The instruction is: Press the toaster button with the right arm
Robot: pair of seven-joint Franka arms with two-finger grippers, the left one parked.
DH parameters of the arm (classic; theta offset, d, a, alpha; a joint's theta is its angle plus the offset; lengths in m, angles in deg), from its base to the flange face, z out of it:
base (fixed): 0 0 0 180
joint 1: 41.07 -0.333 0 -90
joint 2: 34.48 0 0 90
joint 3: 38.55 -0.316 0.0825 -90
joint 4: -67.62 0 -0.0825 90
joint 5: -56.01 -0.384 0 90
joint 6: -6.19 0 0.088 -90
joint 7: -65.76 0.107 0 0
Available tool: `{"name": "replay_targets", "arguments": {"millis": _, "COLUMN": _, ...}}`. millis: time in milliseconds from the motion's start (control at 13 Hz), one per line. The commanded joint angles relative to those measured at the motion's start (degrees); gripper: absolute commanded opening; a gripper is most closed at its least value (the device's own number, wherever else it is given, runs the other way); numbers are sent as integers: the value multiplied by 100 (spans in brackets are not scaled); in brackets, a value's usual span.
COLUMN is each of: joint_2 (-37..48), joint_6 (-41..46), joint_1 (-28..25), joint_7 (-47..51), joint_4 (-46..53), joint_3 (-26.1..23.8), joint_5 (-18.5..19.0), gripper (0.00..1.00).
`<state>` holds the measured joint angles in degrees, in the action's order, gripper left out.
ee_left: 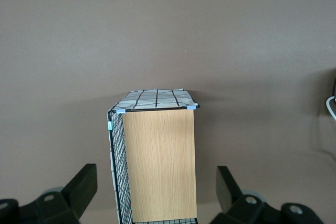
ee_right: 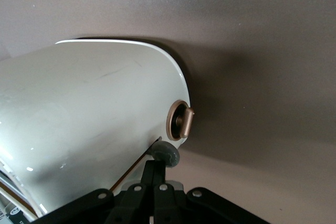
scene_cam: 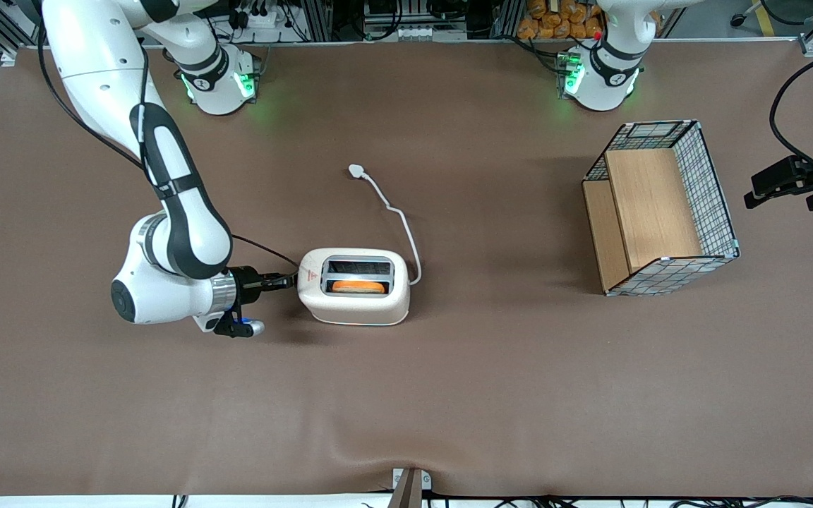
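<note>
Sideways, toaster [scene_cam: 355, 286] toward gripper [scene_cam: 286, 281].

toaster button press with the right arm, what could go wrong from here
The gripper is at the toaster's narrow end, fingers shut, tips on a small grey lever in a slot, while the round bronze knob sits beside them. It may work the wrong control.

The toaster stands free on the table, so a sideways push could slide it instead.

The cord lies loose and unplugged.
</note>
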<state>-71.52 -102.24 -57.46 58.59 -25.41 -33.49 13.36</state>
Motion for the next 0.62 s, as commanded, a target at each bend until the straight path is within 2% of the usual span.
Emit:
{"name": "replay_targets", "arguments": {"millis": 0, "joint_2": -189, "joint_6": -38, "joint_1": 13, "joint_7": -189, "joint_4": -92, "joint_3": -76, "joint_5": -182, "gripper": 0}}
{"name": "replay_targets", "arguments": {"millis": 538, "joint_2": -321, "joint_6": -117, "joint_1": 22, "joint_7": -241, "joint_4": -84, "joint_3": -76, "joint_5": -235, "gripper": 0}}
